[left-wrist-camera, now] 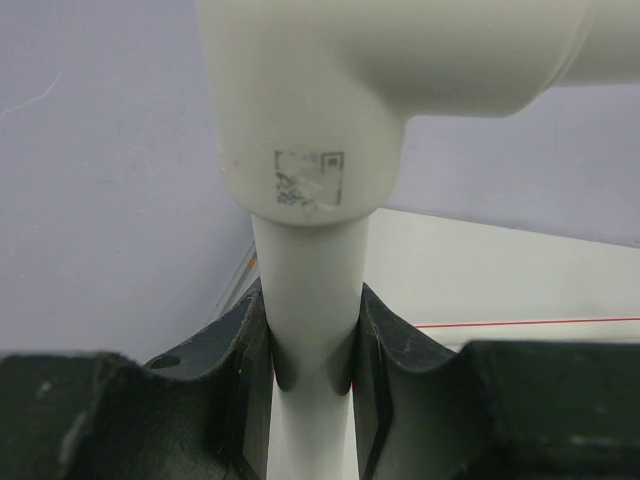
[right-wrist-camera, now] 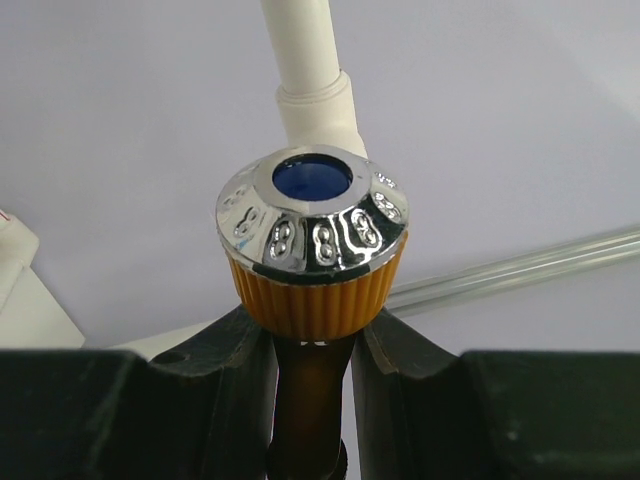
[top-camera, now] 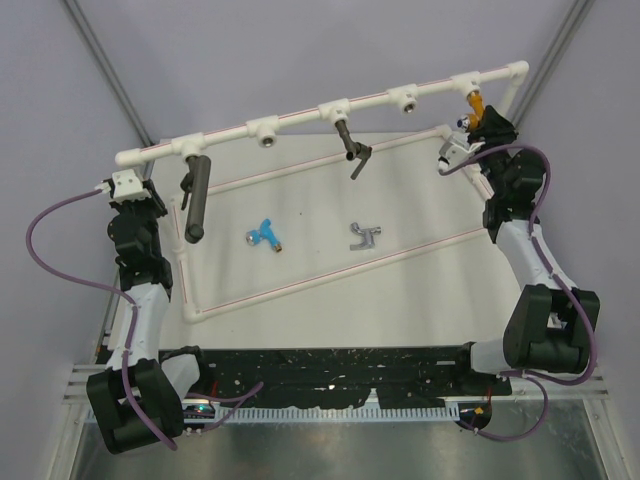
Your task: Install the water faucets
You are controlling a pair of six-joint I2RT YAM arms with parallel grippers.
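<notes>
The orange-gold faucet hangs at the rightmost socket of the white pipe's raised rail. My right gripper is shut on its stem; in the right wrist view the fingers clamp the dark stem under the ribbed orange knob with a chrome cap. The bright blue faucet and the silver-grey faucet lie loose on the table inside the pipe frame. My left gripper is shut on the white pipe's upright post just below the elbow fitting.
A long dark grey cylinder hangs from the rail's left socket. A dark lever tap hangs from a middle socket. Two sockets between them and to the right stand open. The lower pipe rectangle lies on the table.
</notes>
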